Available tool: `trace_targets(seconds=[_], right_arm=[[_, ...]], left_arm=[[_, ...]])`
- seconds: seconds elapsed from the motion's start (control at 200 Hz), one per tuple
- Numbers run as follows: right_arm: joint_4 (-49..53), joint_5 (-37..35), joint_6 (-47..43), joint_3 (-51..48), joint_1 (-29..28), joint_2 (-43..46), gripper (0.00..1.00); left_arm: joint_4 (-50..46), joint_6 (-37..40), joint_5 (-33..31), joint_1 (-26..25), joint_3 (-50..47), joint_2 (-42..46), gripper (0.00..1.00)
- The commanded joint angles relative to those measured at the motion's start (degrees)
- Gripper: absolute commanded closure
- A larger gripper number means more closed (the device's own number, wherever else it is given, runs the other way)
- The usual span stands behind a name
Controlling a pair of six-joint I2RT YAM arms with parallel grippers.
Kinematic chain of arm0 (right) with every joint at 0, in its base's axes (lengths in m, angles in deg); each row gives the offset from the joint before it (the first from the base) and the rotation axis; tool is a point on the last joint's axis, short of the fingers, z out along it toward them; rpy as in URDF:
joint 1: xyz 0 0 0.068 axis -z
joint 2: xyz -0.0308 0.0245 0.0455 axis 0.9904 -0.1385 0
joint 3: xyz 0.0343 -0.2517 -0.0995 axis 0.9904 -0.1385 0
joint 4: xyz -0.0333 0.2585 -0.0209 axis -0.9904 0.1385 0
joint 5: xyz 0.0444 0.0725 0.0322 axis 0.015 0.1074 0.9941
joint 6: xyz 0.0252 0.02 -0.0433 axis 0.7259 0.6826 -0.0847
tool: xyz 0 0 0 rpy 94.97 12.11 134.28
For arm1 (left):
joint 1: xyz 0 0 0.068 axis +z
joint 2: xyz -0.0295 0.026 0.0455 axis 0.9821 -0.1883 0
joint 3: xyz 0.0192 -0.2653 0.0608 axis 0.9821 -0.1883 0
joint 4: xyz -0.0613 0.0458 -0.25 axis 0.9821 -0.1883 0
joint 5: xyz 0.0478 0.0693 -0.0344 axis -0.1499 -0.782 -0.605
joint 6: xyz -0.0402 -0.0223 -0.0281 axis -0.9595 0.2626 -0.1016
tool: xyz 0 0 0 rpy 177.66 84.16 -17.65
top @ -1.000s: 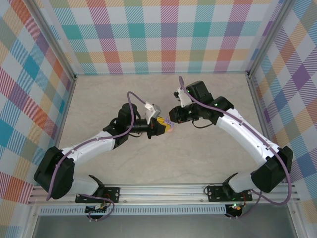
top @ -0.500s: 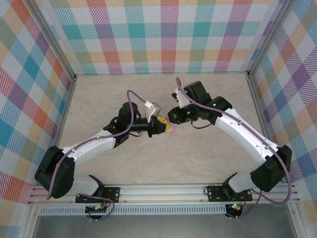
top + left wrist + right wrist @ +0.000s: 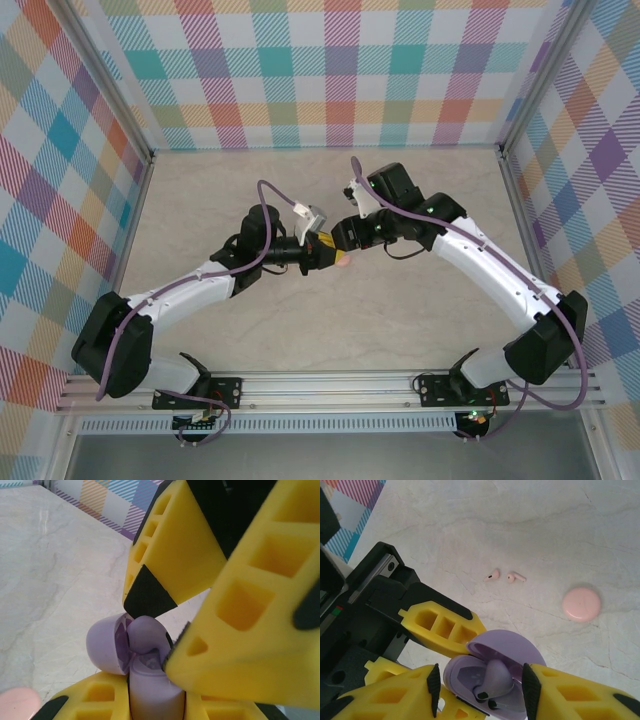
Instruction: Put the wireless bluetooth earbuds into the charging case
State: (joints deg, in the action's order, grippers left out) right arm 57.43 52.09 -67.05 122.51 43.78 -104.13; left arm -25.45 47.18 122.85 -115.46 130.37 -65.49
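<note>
Closest in, the left gripper is clamped on the open purple charging case, which seems to be held clear of the table. The right gripper straddles the case's mouth with its jaws parted, gripping nothing. A purple earbud lies in the well between them.

The risk, as I judge it, is that the earbud looks tipped rather than fully seated. A pad brushing it as that arm lifts away could flick it out onto the table. The two sets of yellow fingers are also crowded together, so a small misjudged move could knock the case askew in its grip.

Farther out on the table sits a round pink case. Beyond it, one pink earbud lies just beside a second pink earbud.

I cannot tell whether another purple earbud is already inside, because the left gripper's fingers cover the lower half of the case.
</note>
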Motion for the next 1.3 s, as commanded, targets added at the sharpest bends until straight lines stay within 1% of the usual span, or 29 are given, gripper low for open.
trace_targets(seconds=[0.0, 0.105, 0.315, 0.415, 0.49, 0.57, 0.685, 0.78, 0.85, 0.96, 1.295], right_arm=[[0.1, -0.4, 0.2, 1.4, -0.5, 1.9, 0.49], [-0.5, -1.3, 0.5, 1.3, -0.5, 2.8, 0.47], [-3.1, -6.4, 3.3, -0.5, -0.4, 5.8, 0.47], [-1.7, -7.6, 3.4, 0.2, -0.4, 6.0, 0.53], [-0.2, -8.4, 3.2, 0.6, -0.2, 6.0, 0.60], [0.3, -6.7, 2.6, 0.6, 0.0, 6.4, 0.69], [0.0, -2.6, 1.8, 0.7, 0.0, 6.5, 0.76], [0.4, -2.5, 1.8, 0.8, 0.1, 6.0, 0.81], [0.4, -2.4, 1.9, 0.8, 0.1, 5.6, 0.86], [0.0, -2.5, 2.2, 0.8, 0.0, 5.0, 0.90], [0.6, -2.2, 2.0, 1.7, 0.0, 3.1, 0.91]], left_arm=[[1.3, -0.2, 0.4, -0.7, 2.2, 0.0, 0.88], [1.2, -0.2, 0.5, -0.7, 1.9, 0.2, 0.88], [1.3, 0.1, -0.3, -0.7, 1.5, 1.2, 0.88], [1.4, 0.5, -0.5, -0.7, 1.2, 1.9, 0.88], [1.4, 1.2, -0.9, -0.7, 0.8, 2.8, 0.88], [1.4, 2.0, -1.7, -0.7, 0.2, 3.9, 0.88], [1.1, 2.5, -2.8, -0.7, -0.2, 4.8, 0.89], [2.0, 2.4, -2.2, -0.7, -0.7, 5.2, 0.89], [2.4, 2.3, -1.4, -0.7, -0.7, 5.2, 0.89], [2.1, 2.7, -1.0, -0.7, -0.7, 5.4, 0.89], [2.5, 3.1, 1.2, -0.8, -0.9, 5.9, 0.89]])
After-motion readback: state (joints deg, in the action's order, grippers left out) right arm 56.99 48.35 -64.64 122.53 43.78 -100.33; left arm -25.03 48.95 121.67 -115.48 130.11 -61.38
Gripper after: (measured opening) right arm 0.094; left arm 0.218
